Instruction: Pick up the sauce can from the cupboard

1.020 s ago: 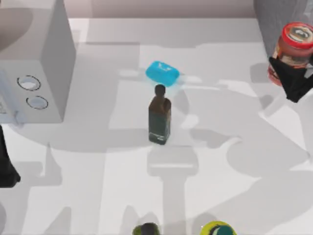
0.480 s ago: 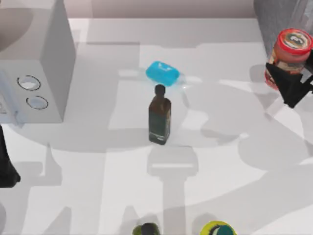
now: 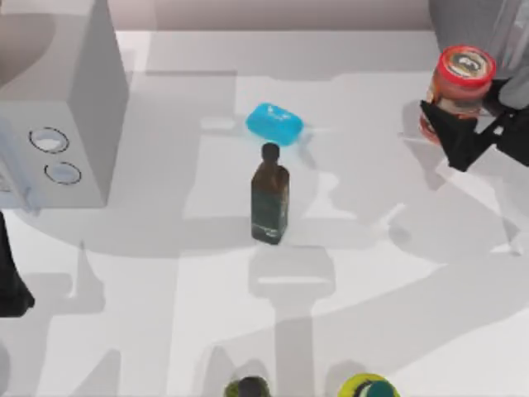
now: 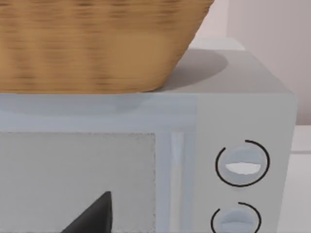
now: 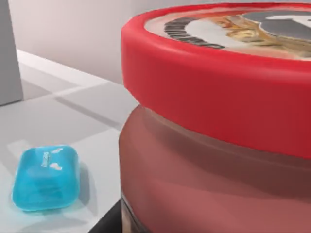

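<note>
The white table (image 3: 347, 331) took up most of the top view, crossed by grey shadows. At its left stood the pale box (image 3: 58, 107) with two round dials on its front, and the left wrist view showed a woven basket (image 4: 97, 43) resting on top of it. The dark grey cupboard (image 3: 463, 21) sat at the far right corner. Near the middle stood the dark brown bottle (image 3: 270, 198), upright, with a blue pad (image 3: 274, 123) lying just behind it. The sauce can (image 3: 456, 91) hung at the right side of the table, in front of the cupboard and outside it, upright, casting a shadow apart from itself on the table. It was a squat cylinder with a thick red lid bearing a pale printed label, and translucent reddish-brown sides below. The right gripper (image 3: 461, 136) was clamped on its lower body, black fingers spread just to the can's width. The left gripper (image 3: 12, 294) sat parked at the table's left edge; how its fingers stood could not be told.
</note>
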Available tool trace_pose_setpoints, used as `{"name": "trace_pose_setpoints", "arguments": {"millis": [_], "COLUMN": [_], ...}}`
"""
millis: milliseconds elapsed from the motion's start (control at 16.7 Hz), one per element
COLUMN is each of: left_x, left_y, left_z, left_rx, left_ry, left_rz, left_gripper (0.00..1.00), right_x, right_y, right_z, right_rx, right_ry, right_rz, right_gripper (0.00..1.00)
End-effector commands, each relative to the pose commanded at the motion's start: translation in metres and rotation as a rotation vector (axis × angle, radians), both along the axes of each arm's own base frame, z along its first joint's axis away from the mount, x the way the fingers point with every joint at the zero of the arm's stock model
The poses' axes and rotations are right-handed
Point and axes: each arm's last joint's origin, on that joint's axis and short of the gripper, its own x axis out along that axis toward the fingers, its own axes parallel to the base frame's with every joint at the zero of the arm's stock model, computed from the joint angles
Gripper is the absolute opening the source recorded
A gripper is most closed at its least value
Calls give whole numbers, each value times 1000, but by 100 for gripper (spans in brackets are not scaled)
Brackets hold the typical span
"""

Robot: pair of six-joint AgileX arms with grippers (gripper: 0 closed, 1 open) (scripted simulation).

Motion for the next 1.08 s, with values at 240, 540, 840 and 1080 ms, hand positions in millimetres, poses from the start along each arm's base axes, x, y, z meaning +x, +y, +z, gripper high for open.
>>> {"name": "trace_pose_setpoints", "arguments": {"millis": [240, 540, 840, 1080], "left_x": [0, 0, 0, 0], "left_y": [0, 0, 0, 0], "left_z": [0, 0, 0, 0], "left_rx": [0, 0, 0, 0], "left_ry": [0, 0, 0, 0], "left_rz": [0, 0, 0, 0], "left_gripper": [100, 100, 100, 100], "right_x": [13, 13, 13, 13], "right_y": [16, 16, 16, 16], "right_z": [-10, -10, -10, -10], "right_rx": [0, 0, 0, 0], "right_ry": [4, 4, 4, 4], "right_rz": [-4, -4, -4, -4], "right_gripper": [0, 15, 53, 83]}}
